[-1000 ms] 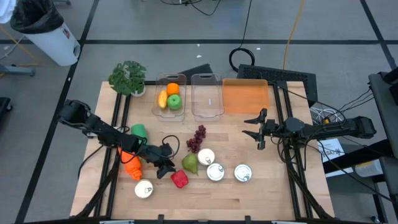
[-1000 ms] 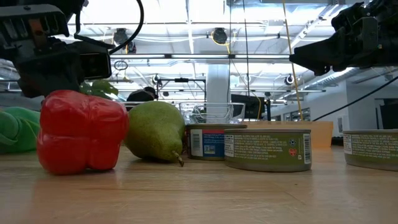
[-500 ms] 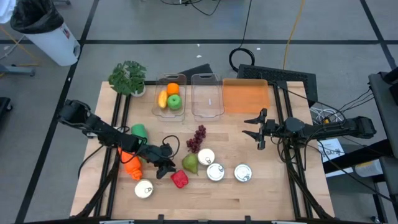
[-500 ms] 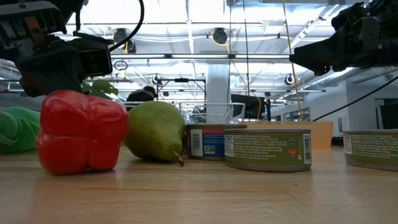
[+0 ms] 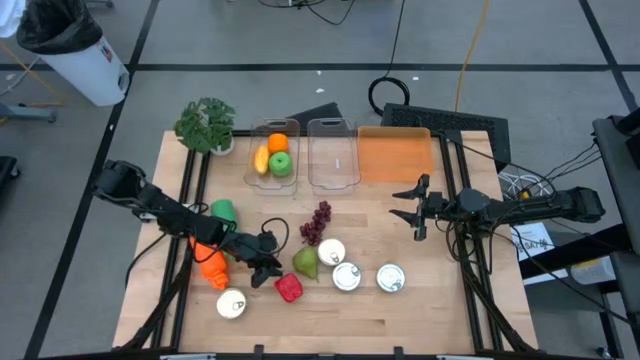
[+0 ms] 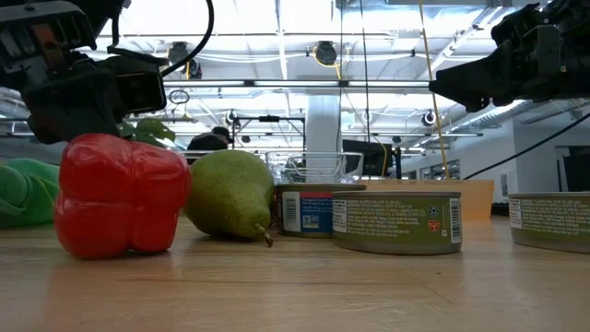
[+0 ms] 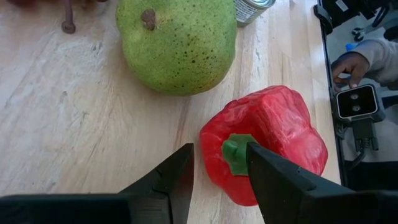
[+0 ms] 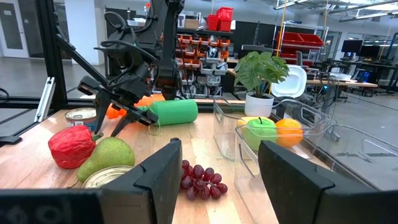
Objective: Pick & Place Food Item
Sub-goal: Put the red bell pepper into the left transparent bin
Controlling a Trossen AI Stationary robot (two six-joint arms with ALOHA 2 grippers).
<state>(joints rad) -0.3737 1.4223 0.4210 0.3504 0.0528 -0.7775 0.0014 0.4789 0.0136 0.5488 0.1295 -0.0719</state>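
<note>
A red bell pepper [image 5: 289, 288] lies on its side on the wooden table, its green stem [image 7: 234, 153] toward my left gripper. My left gripper [image 5: 266, 272] [image 7: 219, 180] stands open just left of the pepper, slanting down. One finger is over bare wood and the other overlaps the pepper's stem end. A green pear [image 5: 305, 263] [image 7: 177, 43] rests just beyond the pepper. My right gripper [image 5: 410, 207] hangs open and level above the table's right part, touching nothing. My left gripper's fingers stand open at the pepper's stem end [image 7: 214, 155], coming slanting down from the table's left. One finger [image 7: 273, 180] covers part of the pepper in the wrist view. I cannot tell whether it touches the pepper.
Purple grapes [image 5: 317, 222], three cans [image 5: 346, 277] right of the pear, another can [image 5: 231, 304], an orange carrot [image 5: 212, 264] and a green item [image 5: 223, 210] lie nearby. At the far edge stand a clear bin [image 5: 272, 155] holding fruit, a second clear bin [image 5: 333, 155], an orange tray [image 5: 394, 155] and a plant [image 5: 206, 124].
</note>
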